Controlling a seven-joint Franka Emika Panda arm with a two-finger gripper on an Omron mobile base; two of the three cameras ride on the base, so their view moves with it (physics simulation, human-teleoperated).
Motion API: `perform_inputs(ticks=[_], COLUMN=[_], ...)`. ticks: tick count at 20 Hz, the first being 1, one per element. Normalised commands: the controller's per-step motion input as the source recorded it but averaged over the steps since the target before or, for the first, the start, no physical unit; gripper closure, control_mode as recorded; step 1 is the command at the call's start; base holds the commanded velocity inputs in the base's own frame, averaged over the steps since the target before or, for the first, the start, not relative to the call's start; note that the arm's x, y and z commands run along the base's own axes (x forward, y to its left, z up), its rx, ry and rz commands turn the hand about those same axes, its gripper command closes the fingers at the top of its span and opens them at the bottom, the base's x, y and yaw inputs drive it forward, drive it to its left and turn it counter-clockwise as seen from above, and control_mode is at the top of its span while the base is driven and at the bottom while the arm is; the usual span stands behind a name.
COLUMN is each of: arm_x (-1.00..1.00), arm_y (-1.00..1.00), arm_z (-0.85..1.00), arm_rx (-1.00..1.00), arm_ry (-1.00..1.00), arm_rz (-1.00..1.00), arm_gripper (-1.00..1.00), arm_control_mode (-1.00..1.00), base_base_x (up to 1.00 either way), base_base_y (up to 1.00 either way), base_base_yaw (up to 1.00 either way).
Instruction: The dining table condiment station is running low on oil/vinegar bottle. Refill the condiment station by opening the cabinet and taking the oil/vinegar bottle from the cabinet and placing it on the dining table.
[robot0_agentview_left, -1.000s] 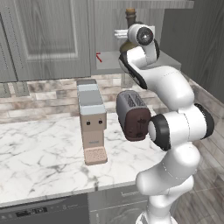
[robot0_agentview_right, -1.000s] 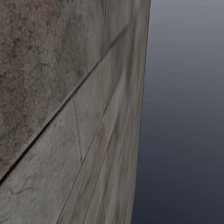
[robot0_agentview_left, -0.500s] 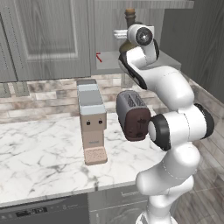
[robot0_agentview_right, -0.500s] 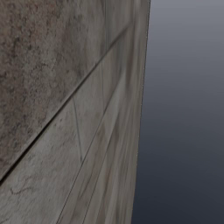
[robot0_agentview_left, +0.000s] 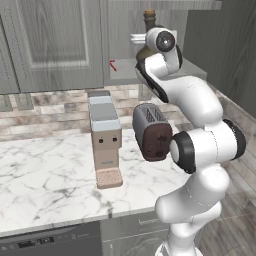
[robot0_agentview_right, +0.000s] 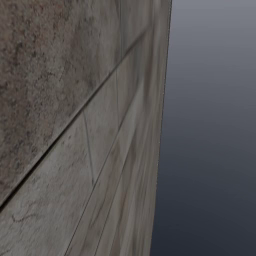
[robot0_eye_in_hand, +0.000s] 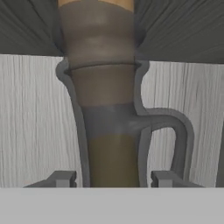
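Arm reaches high, pincer fingertips parted and level.

Left base view behind the arm facing the counter; right base view against a wall; hand view close on the bottle neck.

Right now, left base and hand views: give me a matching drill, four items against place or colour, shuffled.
Items:
1. oil/vinegar bottle
2. toaster
3. coffee machine
4. cabinet

Descriptions:
A. dark brown, on the counter beside the arm
B. grey wood-grain, on the wall above the counter
C. close in front of the hand, between the fingertips
D. grey and tan, upright on the marble counter

Pairs: 1-C, 2-A, 3-D, 4-B
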Motion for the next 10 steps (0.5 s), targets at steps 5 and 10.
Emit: perform_inputs(ticks=[5, 10], arm_x=[-0.61, -0.57], arm_y=[0.00, 0.15], arm_z=[0.00, 0.05], arm_rx=[0.03, 0.03], arm_ry=[-0.11, -0.07], arm_rz=[0.00, 0.00], arm_gripper=[1.00, 1.00], arm_control_mode=[-1.00, -1.00], base_base_x=[0.00, 0.00], base_base_y=[0.00, 0.00], base_base_yaw=[0.00, 0.00])
